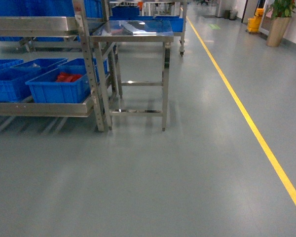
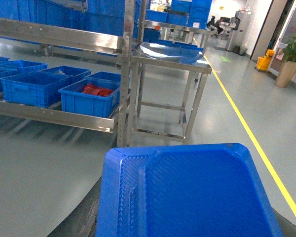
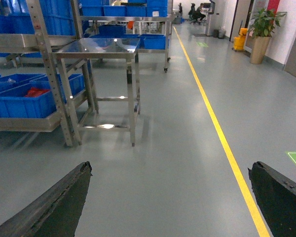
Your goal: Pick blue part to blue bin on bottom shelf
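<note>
Nearest our left tool: blue part (image 2: 187,192), filling the lower middle of that wrist view; whether the tool clamps it we cannot tell.
Right tool (image 3: 167,197): fingers wide apart, empty. Beyond, steel surface (image 1: 133,29); farther left, bottom shelf (image 1: 44,108) with blue bin (image 1: 56,89) holding red pieces. Risk: choosing that bin, or base clipping rack.

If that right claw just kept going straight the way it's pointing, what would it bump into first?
Probably nothing soon. The right gripper, fingers spread open, faces bare grey floor. The steel table stands off to the left and the yellow line runs to the right, though depth is hard to judge.
</note>
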Available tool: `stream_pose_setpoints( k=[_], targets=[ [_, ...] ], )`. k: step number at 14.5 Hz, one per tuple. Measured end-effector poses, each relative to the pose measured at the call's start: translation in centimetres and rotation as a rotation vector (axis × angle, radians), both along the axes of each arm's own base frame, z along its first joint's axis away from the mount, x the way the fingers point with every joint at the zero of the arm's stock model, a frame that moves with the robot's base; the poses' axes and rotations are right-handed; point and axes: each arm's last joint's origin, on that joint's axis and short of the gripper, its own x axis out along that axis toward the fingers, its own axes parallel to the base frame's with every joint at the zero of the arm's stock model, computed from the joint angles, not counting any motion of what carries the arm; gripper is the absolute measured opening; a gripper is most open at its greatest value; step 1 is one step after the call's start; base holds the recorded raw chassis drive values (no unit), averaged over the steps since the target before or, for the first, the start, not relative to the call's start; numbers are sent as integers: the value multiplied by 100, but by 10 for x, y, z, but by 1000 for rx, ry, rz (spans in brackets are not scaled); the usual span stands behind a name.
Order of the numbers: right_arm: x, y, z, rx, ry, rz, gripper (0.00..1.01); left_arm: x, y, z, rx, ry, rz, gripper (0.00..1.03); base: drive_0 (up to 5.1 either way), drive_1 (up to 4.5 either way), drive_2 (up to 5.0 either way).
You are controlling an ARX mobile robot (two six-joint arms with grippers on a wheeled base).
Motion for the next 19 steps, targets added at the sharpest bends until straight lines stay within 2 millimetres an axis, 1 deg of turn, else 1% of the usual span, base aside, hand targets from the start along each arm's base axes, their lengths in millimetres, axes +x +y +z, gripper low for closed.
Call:
stream_pose_setpoints(
  k=[19],
  targets=[
    [0,0,0,0,-2,0,98,0,0,0,1,3,0,44,-1,398,-399]
  ],
)
